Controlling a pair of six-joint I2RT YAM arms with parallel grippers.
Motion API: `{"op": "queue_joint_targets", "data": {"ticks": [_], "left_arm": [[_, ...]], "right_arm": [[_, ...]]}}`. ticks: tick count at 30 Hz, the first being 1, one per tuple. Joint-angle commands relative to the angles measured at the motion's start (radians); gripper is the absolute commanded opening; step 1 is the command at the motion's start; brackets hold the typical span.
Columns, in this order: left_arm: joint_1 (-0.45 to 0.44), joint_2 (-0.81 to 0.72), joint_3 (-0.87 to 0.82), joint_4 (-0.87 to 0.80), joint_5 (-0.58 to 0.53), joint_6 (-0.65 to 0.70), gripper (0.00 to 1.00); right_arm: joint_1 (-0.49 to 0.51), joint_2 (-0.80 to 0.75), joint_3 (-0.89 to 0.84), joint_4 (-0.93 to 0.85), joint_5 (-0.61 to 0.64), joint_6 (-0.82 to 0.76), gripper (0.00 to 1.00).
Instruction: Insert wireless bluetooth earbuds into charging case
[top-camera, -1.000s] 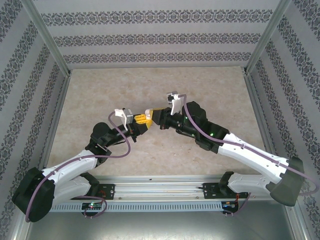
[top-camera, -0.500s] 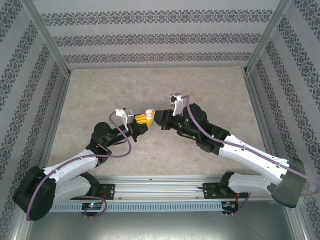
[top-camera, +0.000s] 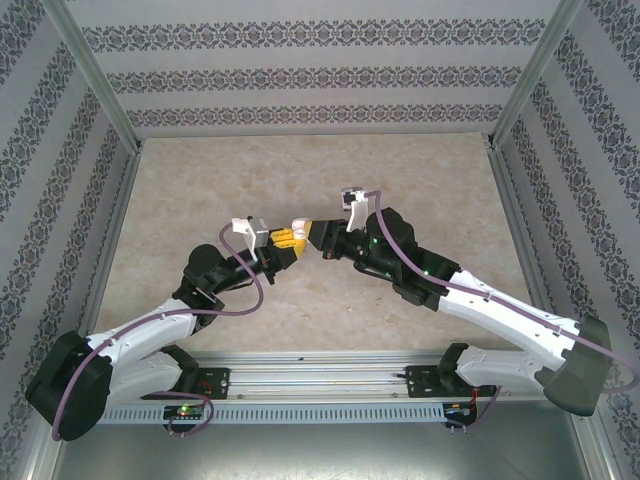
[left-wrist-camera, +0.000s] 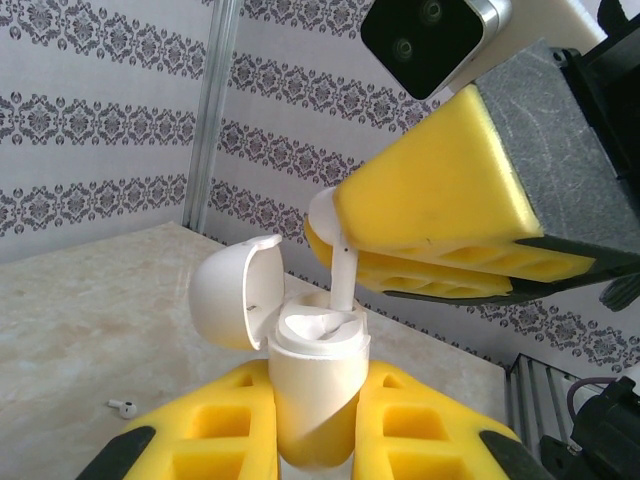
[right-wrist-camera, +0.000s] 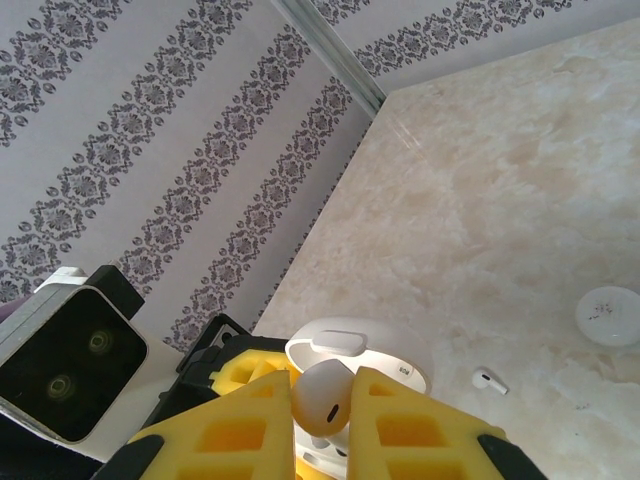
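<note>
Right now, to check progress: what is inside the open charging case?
The stem of one earbud, held by the right gripper, reaches into the charging case. Sockets deeper down are hidden by its rim.

A: Where is the charging case (left-wrist-camera: 312, 375)?
B: Over the counter (top-camera: 420, 170), between the left pincer (top-camera: 286, 240) fingers. The right pincer (top-camera: 304, 228) holds an earbud (right-wrist-camera: 322, 400) directly above it, stem at its opening.
A: The other earbud (right-wrist-camera: 487, 381)?
B: On the counter, near a disc (right-wrist-camera: 610, 303).

Rig inventory, as I see it: my left arm (top-camera: 150, 330) and right arm (top-camera: 500, 305) have white link shells, black rounded joint housings and one purple cable (top-camera: 266, 287) apiece. Yellow fingers (left-wrist-camera: 230, 425) with rectangular recesses. White wrist-camera bracket (top-camera: 243, 228).
</note>
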Motion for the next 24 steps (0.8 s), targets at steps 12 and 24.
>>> {"op": "queue_joint_targets", "data": {"ticks": [12, 24], "left_arm": [[-0.028, -0.007, -0.004, 0.055, -0.013, 0.056, 0.0], [-0.032, -0.005, -0.004, 0.062, -0.021, 0.057, 0.0]], "right_arm": [[0.013, -0.016, 0.019, 0.034, 0.015, 0.036, 0.15], [0.013, -0.017, 0.022, 0.046, 0.015, 0.052, 0.15]]}}
